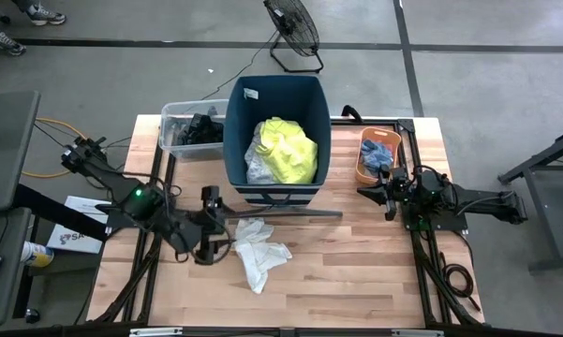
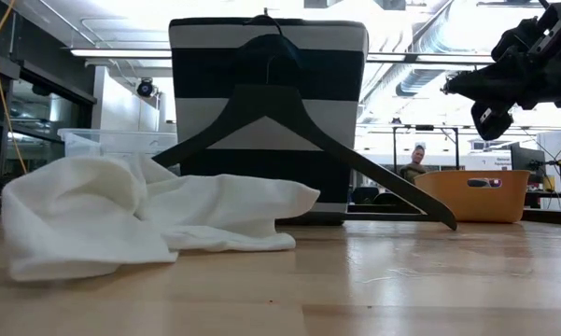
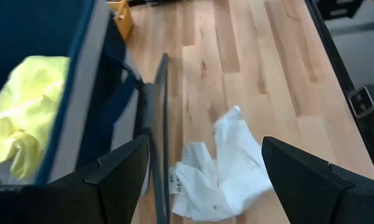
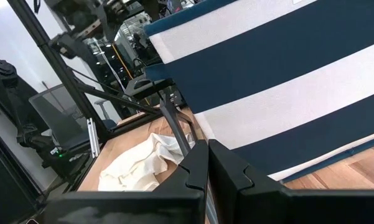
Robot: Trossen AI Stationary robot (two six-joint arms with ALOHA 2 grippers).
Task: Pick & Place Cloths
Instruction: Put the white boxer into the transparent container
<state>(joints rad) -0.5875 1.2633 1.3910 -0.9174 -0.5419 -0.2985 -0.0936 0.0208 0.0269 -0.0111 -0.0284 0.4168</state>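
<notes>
Left hand hovers spread above white garment; right hand pressed together.

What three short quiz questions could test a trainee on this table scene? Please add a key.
1. True or false: the white cloth lies inside the bin.
2. Which pincer is open? A) left pincer B) right pincer
3. Fill in: a black ____ leans against the bin's striped side.

Key: 1. False; it lies on the table in front of the bin. 2. A; the right one is shut. 3. hanger.
</notes>
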